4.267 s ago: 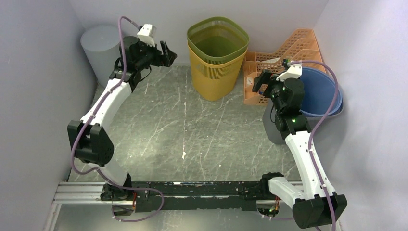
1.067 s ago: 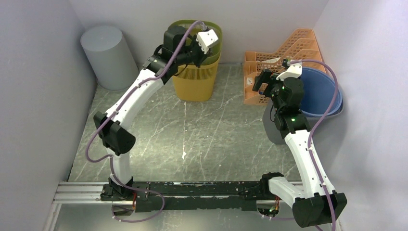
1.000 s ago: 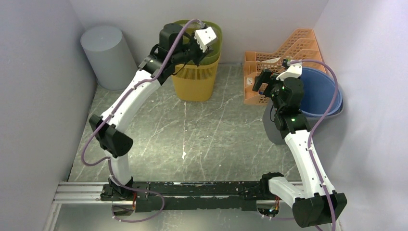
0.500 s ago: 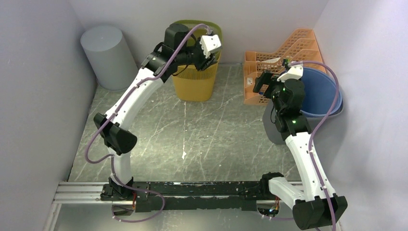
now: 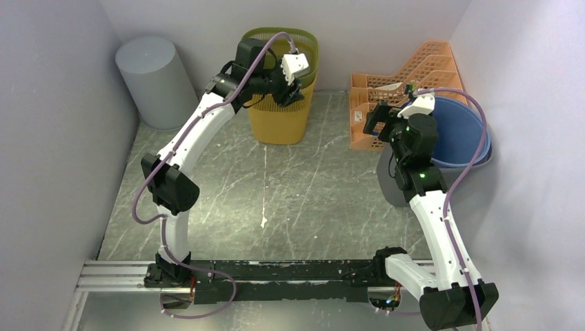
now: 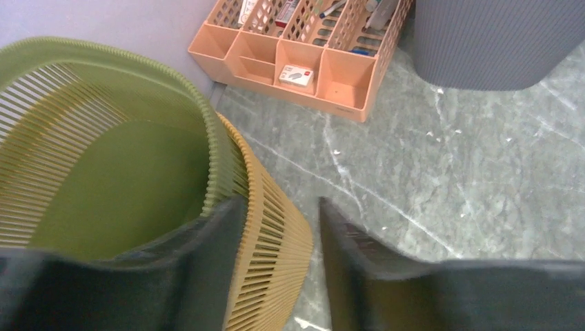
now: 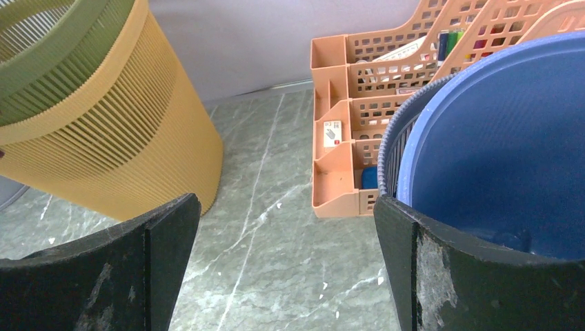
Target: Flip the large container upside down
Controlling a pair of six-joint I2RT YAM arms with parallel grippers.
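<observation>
Grey-green marbled counter (image 5: 276,186), lilac walls on three sides, both arms reaching toward the back.

Task's thing, as I read it, is the tall yellow basket (image 5: 279,124) with a green basket (image 5: 307,43) nested inside it. It stands upright and mouth-up at the back centre against the wall. Nothing is turned over yet.

Left fingers (image 6: 207,262) are spread apart and straddle the near-right rim. In the wrist view one finger sits over the green interior and the other outside the yellow wall, with the slatted wall in the gap between them. They are released, not clamped. Whether the inner finger touches the rim is unclear. Judgement: this placement gives a pinch on the rim so the basket can be tipped, and the rim is the only thin edge these fingers can close on.

Right fingers (image 7: 159,234) are wide open and hold nothing. They are parked high by the rim of the blue bin (image 5: 455,131), one finger in front of its edge, with the orange organiser (image 5: 386,89) just beside. That arm looks idle, kept out of the tipping path.

Grey cylinder (image 5: 155,79) stands in the back-left corner, well apart.

Risk: the green liner may slip out when the stack is inverted.
</observation>
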